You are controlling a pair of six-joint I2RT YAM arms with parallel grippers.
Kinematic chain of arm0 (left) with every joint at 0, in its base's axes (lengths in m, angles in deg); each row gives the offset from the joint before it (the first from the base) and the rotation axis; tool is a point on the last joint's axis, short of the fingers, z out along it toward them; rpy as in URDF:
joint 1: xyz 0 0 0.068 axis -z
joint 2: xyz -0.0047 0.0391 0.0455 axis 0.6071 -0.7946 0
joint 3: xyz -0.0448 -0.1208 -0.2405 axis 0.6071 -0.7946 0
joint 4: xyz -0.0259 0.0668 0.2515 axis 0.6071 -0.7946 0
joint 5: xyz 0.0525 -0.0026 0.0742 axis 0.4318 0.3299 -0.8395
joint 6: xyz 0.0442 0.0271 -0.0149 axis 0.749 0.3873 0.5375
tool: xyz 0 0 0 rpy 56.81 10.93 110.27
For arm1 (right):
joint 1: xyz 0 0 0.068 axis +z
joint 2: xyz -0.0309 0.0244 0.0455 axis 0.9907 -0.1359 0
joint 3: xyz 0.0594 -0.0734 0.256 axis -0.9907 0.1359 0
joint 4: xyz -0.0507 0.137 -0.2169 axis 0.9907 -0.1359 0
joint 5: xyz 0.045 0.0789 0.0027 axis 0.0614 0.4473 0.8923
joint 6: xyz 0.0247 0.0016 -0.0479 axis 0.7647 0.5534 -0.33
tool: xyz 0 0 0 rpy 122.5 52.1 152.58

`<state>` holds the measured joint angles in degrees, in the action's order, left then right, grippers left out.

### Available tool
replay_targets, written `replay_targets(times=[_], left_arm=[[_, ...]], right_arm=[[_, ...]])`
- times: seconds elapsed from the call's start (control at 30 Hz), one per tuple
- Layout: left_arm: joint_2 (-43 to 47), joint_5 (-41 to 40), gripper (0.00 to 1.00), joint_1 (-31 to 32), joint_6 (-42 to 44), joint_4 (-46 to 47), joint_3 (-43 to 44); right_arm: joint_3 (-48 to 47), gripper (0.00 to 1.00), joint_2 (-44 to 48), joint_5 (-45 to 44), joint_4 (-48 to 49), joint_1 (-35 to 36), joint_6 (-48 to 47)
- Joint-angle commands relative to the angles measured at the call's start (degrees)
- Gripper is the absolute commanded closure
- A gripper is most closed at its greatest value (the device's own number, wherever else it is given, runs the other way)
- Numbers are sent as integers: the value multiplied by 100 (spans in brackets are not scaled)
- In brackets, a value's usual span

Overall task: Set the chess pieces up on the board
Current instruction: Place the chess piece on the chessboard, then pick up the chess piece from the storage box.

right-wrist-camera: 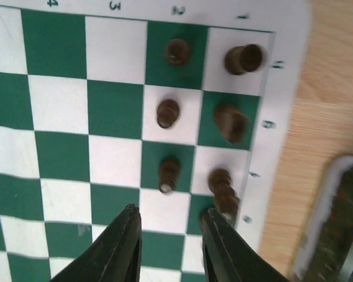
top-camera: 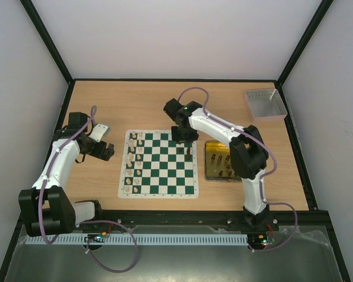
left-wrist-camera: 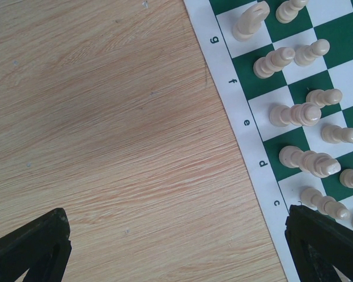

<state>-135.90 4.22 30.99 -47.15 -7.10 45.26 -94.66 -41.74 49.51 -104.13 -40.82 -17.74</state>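
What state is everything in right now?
left gripper: wide open, empty, over bare table.
right gripper: slightly open, empty, over the board.
cream pieces: standing in two rows on the board.
dark pieces: a few standing near the board's right edge.
gold tin: open, holding more dark pieces.

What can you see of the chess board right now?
The board is a thin, flat mat of dark green and white squares, with rounded corners and a white margin printed with letters and numbers. It lies flat on the wooden table. Cream pieces stand in two rows along its left edge. A few dark pieces stand by its right edge, in the far half. The other squares look bare. The right gripper hangs open over the dark pieces.
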Motion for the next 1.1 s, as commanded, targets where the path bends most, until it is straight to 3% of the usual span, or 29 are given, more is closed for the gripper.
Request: replay_targets(times=[0.0, 0.27, 0.5, 0.73, 1.07], left_arm=[[49, 77, 1, -1, 80, -66, -82], [-51, 96, 1, 7, 97, -78, -81], [-108, 57, 1, 55, 67, -70, -73], [-130, 8, 1, 59, 45, -53, -82], [-223, -35, 1, 69, 14, -52, -82]], right_arm=[[449, 73, 1076, -389, -318, -284, 51], [2723, 74, 2928, -723, -105, -1372, 483], [4027, 73, 3731, -468, 261, -1684, 771], [4735, 73, 3984, -168, 681, -1874, 800], [4937, 73, 3814, -112, 1010, -2135, 591]])
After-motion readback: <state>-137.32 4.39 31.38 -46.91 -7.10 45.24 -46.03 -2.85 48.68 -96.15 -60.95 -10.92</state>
